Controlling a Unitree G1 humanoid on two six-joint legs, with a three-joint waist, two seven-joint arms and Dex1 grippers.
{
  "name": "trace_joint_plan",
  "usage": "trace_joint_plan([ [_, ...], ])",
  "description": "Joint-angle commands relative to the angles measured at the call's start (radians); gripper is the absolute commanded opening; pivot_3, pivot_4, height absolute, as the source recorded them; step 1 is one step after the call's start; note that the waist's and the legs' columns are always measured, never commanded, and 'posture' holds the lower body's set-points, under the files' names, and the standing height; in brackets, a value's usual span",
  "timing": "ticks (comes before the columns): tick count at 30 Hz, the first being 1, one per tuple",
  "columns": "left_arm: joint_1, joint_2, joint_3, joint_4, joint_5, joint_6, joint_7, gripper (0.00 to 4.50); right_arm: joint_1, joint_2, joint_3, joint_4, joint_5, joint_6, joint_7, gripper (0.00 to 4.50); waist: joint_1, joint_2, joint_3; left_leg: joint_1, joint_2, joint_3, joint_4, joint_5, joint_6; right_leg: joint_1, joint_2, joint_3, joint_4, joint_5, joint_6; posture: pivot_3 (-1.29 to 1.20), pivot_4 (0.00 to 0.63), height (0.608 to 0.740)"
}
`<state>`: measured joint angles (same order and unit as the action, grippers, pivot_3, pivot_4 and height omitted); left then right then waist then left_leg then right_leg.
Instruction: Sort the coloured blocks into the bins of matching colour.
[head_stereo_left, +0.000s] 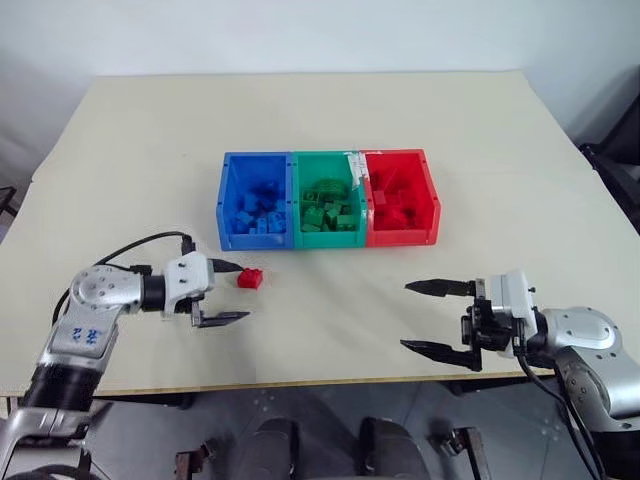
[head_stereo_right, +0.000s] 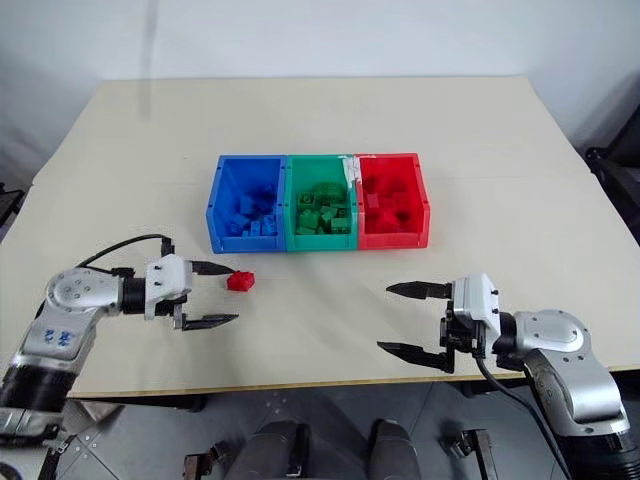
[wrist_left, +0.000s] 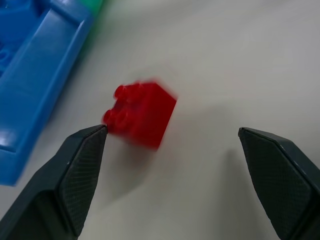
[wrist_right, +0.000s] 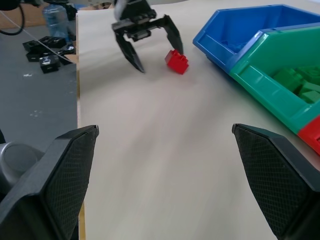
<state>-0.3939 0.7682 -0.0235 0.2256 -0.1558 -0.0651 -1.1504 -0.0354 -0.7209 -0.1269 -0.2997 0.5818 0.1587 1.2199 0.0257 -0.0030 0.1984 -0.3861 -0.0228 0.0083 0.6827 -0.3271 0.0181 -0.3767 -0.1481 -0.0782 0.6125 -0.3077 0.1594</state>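
Red block (head_stereo_left: 250, 278) sits alone on the beige bench (head_stereo_left: 320, 120), on its side, just in front of the blue bin (head_stereo_left: 227, 205), near that bin's front left corner. Not in any bin.

Left gripper (head_stereo_left: 232, 292): jaws wide open, holding nothing. Pointing across toward the block from the robot's left. Upper finger tip is right at the block's near edge; in the left wrist view one finger (wrist_left: 75, 170) looks to be touching or just short of the block's corner, can't tell which. The other finger (wrist_left: 280, 175) is well clear on the opposite side, bare bench between. Block is off-centre in the gap, hard against one finger's side.

Right gripper (head_stereo_left: 422, 318): jaws also wide open, empty. Hovers over the front right part of the bench, pointing toward the left arm, well apart from the block and the bins. The right wrist view looks across the bench at the left gripper and the block beside it.

Bins: three joined in a row mid-bench, blue on the left, green bin (head_stereo_left: 327, 200) in the middle, red bin (head_stereo_left: 402, 196) on the right. Each has same-colour blocks in it: blue blocks (head_stereo_left: 258, 215), green blocks (head_stereo_left: 328, 208), red blocks (head_stereo_left: 398, 208). Counts not readable.
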Motion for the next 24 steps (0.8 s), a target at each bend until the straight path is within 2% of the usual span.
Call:
trace_joint_plan([
  [1,-0.045,-0.021,-0.010,0.044,-0.010,-0.015,-0.014,4.45,0.038,-0.012,-0.043,-0.068,0.027,0.009,-0.024,4.50,-0.001,0.000,0.000,0.000,0.000,0.000,0.000,0.000,0.000,0.000,0.000,0.000,0.000,0.000,0.000,0.00,0.150,0.740],
  [8,-0.105,-0.032,-0.029,0.117,-0.003,-0.018,-0.061,4.45,0.071,-0.006,-0.047,-0.099,0.025,0.014,-0.056,4.50,-0.002,0.000,0.000,0.000,0.000,0.000,0.000,0.000,0.000,0.000,0.000,0.000,0.000,0.000,0.000,0.00,0.150,0.740],
  [12,-0.135,-0.029,-0.060,0.145,0.017,0.045,-0.079,4.45,0.059,-0.007,-0.040,-0.098,0.023,0.014,-0.062,4.50,-0.001,0.000,0.000,0.000,0.000,0.000,0.001,0.000,0.000,0.000,0.000,0.000,0.000,0.000,0.000,0.00,0.150,0.740],
  [21,-0.125,-0.050,-0.057,0.150,-0.023,0.042,-0.128,1.69,0.074,-0.009,-0.050,-0.104,0.024,0.012,-0.068,4.50,0.000,0.000,0.000,0.000,0.001,0.000,0.001,0.000,0.001,0.000,0.000,0.000,0.001,0.000,0.000,0.00,0.150,0.740],
  [24,-0.126,-0.071,-0.029,0.128,-0.071,0.056,-0.138,1.69,0.087,-0.009,-0.062,-0.110,0.023,0.011,-0.081,4.50,0.001,0.000,0.000,0.000,0.001,-0.001,0.001,0.000,0.001,0.000,0.000,0.000,0.001,0.000,0.000,0.00,0.150,0.740],
])
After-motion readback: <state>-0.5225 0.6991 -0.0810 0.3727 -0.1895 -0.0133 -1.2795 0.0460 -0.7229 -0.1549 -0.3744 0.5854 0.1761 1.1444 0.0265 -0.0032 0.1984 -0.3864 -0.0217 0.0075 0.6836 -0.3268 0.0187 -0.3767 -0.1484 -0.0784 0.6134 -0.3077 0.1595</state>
